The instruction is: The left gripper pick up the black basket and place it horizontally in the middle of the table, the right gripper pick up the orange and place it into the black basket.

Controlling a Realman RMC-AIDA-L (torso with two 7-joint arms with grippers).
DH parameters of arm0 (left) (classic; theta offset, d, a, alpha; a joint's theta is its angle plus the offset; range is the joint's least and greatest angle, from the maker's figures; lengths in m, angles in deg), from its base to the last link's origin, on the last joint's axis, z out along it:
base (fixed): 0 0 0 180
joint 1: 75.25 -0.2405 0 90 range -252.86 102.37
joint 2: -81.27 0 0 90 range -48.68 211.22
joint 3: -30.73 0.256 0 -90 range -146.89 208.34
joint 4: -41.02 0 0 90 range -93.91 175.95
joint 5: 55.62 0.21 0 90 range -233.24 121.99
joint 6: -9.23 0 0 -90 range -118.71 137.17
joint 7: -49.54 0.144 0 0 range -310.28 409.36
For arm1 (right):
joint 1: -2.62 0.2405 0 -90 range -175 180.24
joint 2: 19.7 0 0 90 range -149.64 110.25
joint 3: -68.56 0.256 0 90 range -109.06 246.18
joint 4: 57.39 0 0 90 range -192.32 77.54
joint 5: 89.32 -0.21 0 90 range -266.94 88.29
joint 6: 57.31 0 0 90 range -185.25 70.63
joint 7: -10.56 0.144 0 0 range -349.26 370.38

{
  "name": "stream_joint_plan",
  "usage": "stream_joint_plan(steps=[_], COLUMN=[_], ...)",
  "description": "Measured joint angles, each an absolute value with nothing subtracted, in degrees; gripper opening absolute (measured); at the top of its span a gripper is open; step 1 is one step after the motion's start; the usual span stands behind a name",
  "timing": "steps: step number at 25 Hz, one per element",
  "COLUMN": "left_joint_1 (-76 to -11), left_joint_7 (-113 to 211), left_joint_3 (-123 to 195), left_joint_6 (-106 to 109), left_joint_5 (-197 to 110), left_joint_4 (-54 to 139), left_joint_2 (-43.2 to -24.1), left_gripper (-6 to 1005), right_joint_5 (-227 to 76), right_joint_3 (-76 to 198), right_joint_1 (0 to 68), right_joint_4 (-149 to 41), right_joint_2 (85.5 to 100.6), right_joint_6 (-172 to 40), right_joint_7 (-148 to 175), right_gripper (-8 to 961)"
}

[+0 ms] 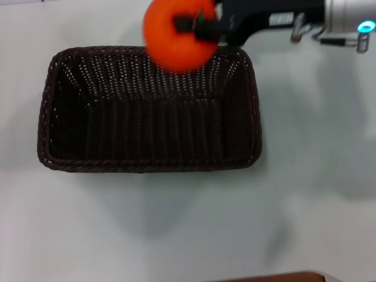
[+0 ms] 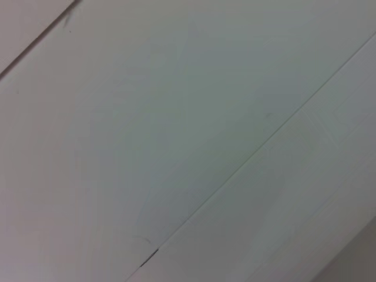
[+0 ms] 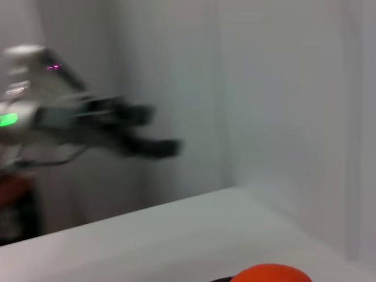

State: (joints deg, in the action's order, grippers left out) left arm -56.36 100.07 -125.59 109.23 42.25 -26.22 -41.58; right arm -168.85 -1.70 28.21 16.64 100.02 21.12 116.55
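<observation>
The black basket [image 1: 147,167] lies lengthwise across the middle of the white table [image 1: 188,229], open side up and empty. My right gripper [image 1: 197,26] reaches in from the far right and is shut on the orange [image 1: 170,41], holding it in the air above the basket's far rim. The top of the orange also shows in the right wrist view [image 3: 270,273]. My left gripper [image 3: 155,132] shows only in the right wrist view, far off and raised above the table, with its two fingers apart and nothing between them. The left wrist view shows only a pale surface.
A brown rounded object shows at the near right. Bare table surface surrounds the basket on all sides. A pale wall [image 3: 282,88] stands behind the table.
</observation>
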Motion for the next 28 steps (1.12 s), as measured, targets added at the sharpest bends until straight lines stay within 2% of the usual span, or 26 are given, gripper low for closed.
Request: stream_joint_plan(steps=[7,16,21,28], left_joint_1=[-56.5,-58.1,-59.5,-65.0], left_joint_7=[100.6,113.4,132.9,163.7], left_joint_3=[-125.9,-128.4,-133.6,-134.1], left_joint_6=[109.0,108.7,107.6,105.6], left_joint_5=[42.1,36.4,33.5,24.2], left_joint_4=[-26.1,-20.6,-11.5,4.5], left_joint_2=[-41.84,-42.32,-42.45,-42.7], left_gripper=[839,839,838,838], right_joint_5=[-169.1,-174.4,-177.5,-203.8], right_joint_3=[-1.9,-0.6,1.4,5.0], right_joint_1=[29.7,27.6,26.3,22.0], right_joint_4=[13.3,11.8,9.4,-10.1], right_joint_2=[100.16,99.95,100.22,100.57], right_joint_6=[23.6,24.3,23.6,24.6], right_joint_7=[116.4,111.8,107.7,82.9], right_gripper=[436,696,911,936])
